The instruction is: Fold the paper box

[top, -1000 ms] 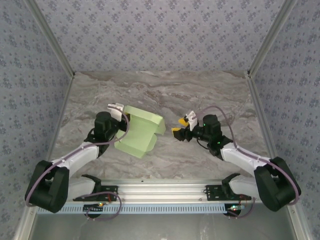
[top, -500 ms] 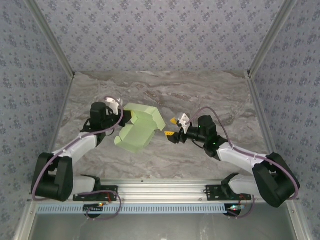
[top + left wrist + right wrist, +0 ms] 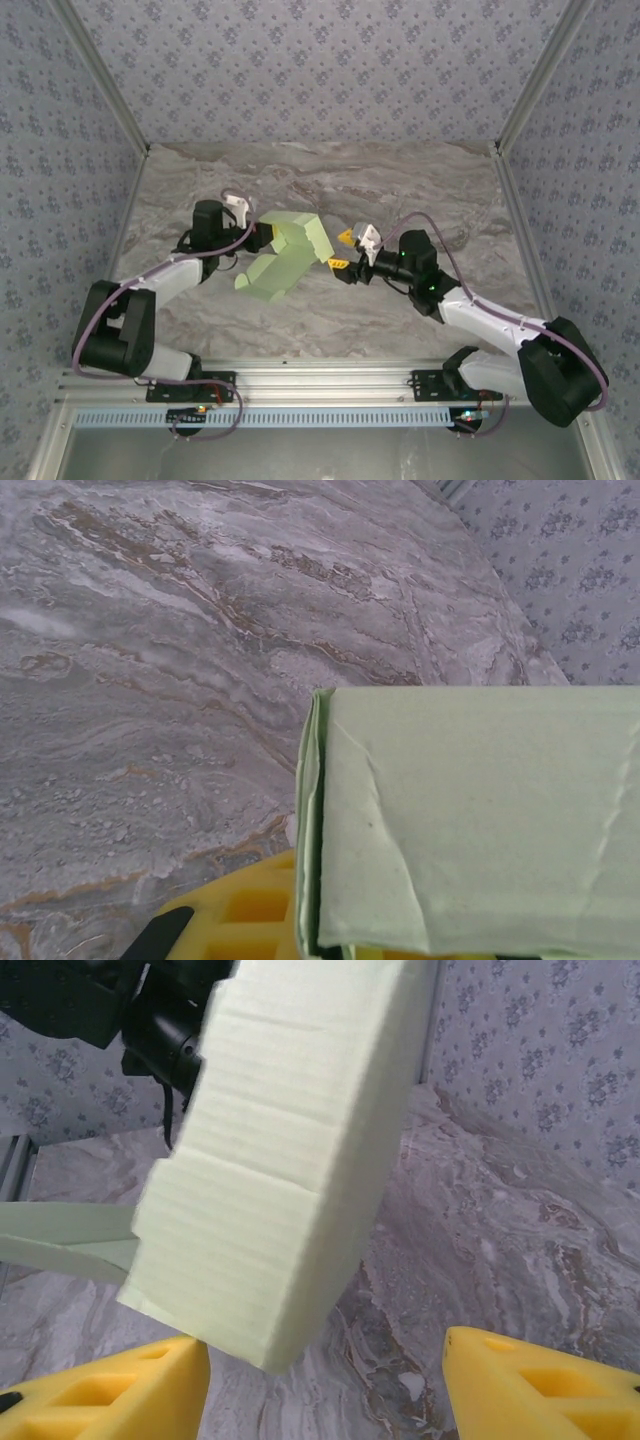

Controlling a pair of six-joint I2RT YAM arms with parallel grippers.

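Marbled grey-brown tabletop [image 3: 400, 190] sits inside walls of blue flowered wallpaper [image 3: 320, 60]. Near the middle of it, a little toward 9 o'clock, is the paper box [image 3: 285, 255]: pale light-green thin card, plain and unmarked, already bent along its creases into a partly closed shell. Seen from the top camera, its long axis runs from about 7 o'clock, where an open flap reaches down toward the table, up to about 1 o'clock, where the folded end points at the right arm.

The left gripper [image 3: 262, 237] comes in from 9 o'clock and is clamped on the box's left edge. Its wrist camera shows the card [image 3: 480, 820] doubled over at that edge, lightly creased, lying over a yellow finger pad [image 3: 250, 910].

The right gripper [image 3: 338, 253] faces the box from 3 o'clock with its jaws spread apart. In its wrist view the box [image 3: 290, 1140] is tilted and off the table. Its lower corner hangs between the two yellow fingers [image 3: 100, 1395], nearer the left one; I cannot tell whether they touch.
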